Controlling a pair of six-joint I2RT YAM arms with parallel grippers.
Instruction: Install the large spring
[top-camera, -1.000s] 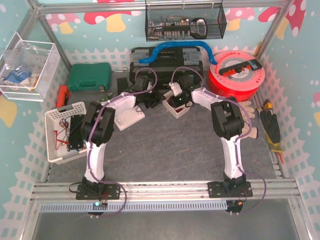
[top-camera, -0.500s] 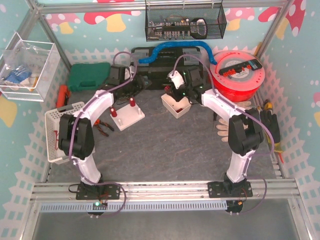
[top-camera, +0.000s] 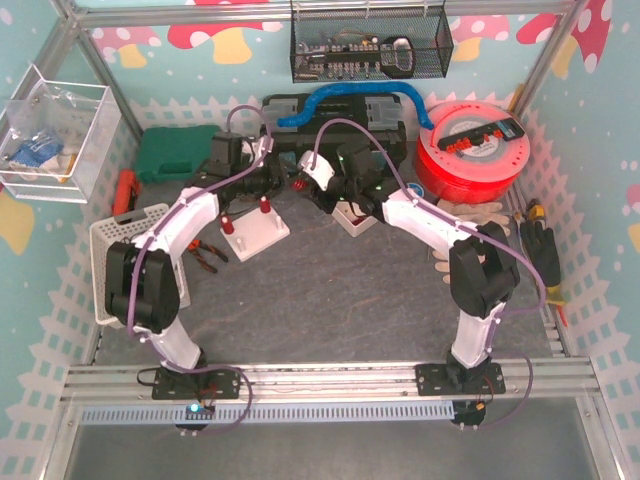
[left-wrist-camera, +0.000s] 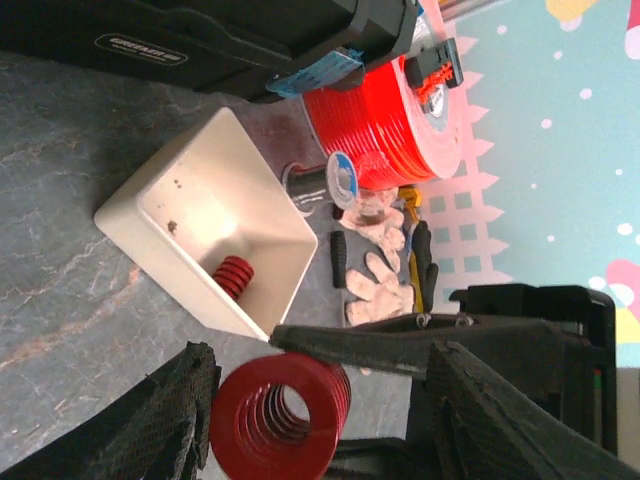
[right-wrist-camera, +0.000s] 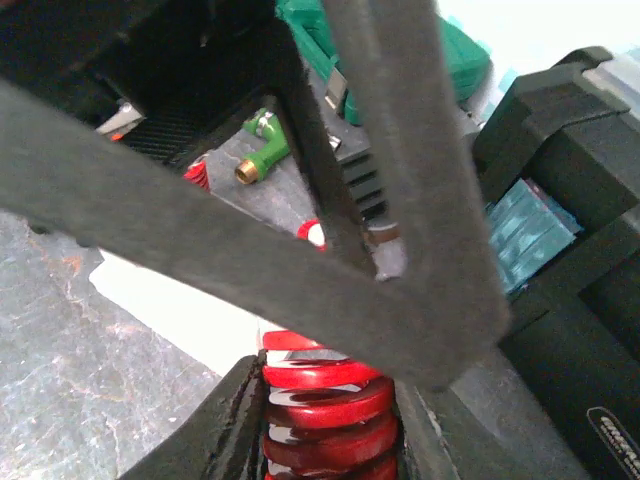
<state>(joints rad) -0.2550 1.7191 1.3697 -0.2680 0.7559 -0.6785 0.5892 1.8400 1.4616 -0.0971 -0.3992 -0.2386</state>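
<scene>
The large red spring (top-camera: 299, 187) hangs above the back of the table, and my right gripper (top-camera: 306, 188) is shut on it. In the right wrist view its coils (right-wrist-camera: 325, 400) sit squeezed between my right gripper's (right-wrist-camera: 328, 420) two fingers. My left gripper (top-camera: 277, 180) meets it from the left. In the left wrist view the spring (left-wrist-camera: 275, 415) faces me end on, close to one finger (left-wrist-camera: 170, 410) of my open left gripper (left-wrist-camera: 320, 405), with a gap to the other. The white base (top-camera: 256, 235) with two red-topped pegs lies below and left.
A white bin (left-wrist-camera: 200, 235) holding a smaller red spring (left-wrist-camera: 233, 277) sits by the right arm. Behind are a black toolbox (top-camera: 335, 125), a red spool (top-camera: 470, 150) and a green case (top-camera: 180, 152). A white basket (top-camera: 120, 262), pliers (top-camera: 207, 256) and gloves (top-camera: 485, 225) lie around.
My right arm swung left with the spring, from over the bin to the left gripper. My left arm reached up to the back, and its jaws opened wider.
</scene>
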